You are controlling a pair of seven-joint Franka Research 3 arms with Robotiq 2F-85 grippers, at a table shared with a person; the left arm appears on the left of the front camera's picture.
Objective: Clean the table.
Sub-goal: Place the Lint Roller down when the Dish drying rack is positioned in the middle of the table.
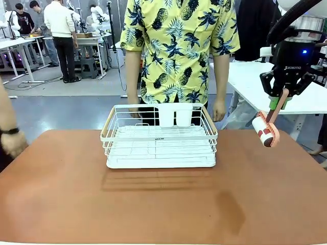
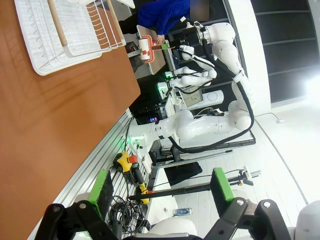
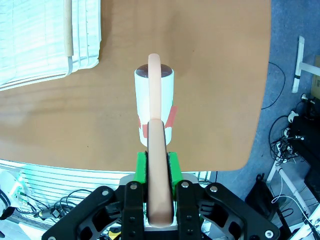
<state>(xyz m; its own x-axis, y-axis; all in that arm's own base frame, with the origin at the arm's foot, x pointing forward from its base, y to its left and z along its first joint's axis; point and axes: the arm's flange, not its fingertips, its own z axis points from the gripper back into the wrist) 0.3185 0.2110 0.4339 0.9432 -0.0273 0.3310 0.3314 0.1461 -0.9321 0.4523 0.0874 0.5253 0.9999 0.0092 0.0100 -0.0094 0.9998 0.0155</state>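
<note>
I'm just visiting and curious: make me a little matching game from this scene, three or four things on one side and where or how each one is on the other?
Things:
1. lint roller
2. dish rack
3. left gripper
4. table

States or places:
a. open, holding nothing
b. white wire, sitting mid-table near the person
c. clamped by its handle in the right gripper, raised above the table
d. reddish-brown top with a darker patch near the front

Pairs: 1-c, 2-b, 3-a, 4-d
</note>
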